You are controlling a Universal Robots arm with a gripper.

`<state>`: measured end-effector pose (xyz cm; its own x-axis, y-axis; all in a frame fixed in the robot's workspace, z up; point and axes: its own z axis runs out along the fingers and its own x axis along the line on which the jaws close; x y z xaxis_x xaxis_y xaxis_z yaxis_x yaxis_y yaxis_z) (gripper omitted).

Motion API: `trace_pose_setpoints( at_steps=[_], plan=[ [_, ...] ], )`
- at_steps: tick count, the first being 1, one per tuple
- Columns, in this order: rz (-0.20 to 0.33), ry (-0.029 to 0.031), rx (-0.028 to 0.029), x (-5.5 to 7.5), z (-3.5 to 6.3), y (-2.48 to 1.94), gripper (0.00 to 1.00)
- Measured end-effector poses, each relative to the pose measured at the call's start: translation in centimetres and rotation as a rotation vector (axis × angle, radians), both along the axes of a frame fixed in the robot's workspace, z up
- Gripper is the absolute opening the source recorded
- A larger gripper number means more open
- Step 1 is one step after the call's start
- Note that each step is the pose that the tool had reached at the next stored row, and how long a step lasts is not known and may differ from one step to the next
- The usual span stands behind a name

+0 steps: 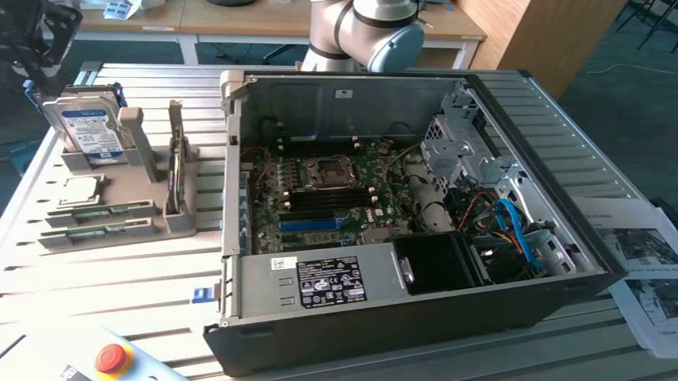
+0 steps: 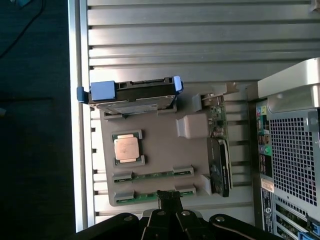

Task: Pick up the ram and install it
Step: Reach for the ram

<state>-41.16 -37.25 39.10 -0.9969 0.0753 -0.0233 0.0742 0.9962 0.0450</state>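
Two ram sticks, thin green boards, lie flat in slots of a grey holder tray (image 1: 159,202) at the exterior view's left: one (image 1: 101,213) and a second (image 1: 94,233) beside it. The wrist view looks down on them, one stick (image 2: 152,175) and the other (image 2: 145,195). My gripper (image 2: 169,196) is shut with nothing in it, its dark fingertips lying over the second stick in that picture. In the exterior view the gripper (image 1: 40,63) hangs well above the tray's far end, clear of everything. The open computer case (image 1: 424,317) shows its motherboard (image 1: 329,198).
On the tray also stand a hard drive (image 1: 90,131), a CPU (image 1: 79,190) and an upright card (image 1: 176,171). A red stop button (image 1: 113,359) sits at the front. Papers (image 1: 646,262) lie at the exterior view's right. The arm's base (image 1: 371,32) rises behind the case.
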Motion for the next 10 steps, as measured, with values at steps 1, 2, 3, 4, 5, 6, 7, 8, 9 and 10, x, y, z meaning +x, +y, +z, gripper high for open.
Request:
trace_pose_setpoints(
  at_steps=[1, 2, 3, 4, 5, 6, 7, 8, 9, 10],
  plan=[
    [0.0, -0.0001, 0.0, -0.03, -0.01, 0.08, 0.1],
    [0.0, 0.0, 0.0001, -0.05, -0.02, 0.11, 0.1],
    [0.0, 0.0, 0.0001, -0.05, -0.02, 0.11, 0.1],
    [0.0, 0.0, 0.0, -0.05, -0.01, 0.11, 0.1],
    [0.0, 0.0001, 0.0, -0.05, -0.01, 0.11, 0.1],
    [0.0, 0.0, 0.0, -0.05, -0.01, 0.11, 0.1],
    [0.0, 0.0, 0.0, -0.05, -0.01, 0.11, 0.1],
    [0.0, 0.0, 0.0, -0.05, -0.02, 0.11, 0.1],
    [0.0, 0.0, 0.0, -0.05, -0.03, 0.12, 0.1],
    [0.0, -0.0002, 0.0001, -0.04, -0.05, 0.14, 0.1]
  ],
)
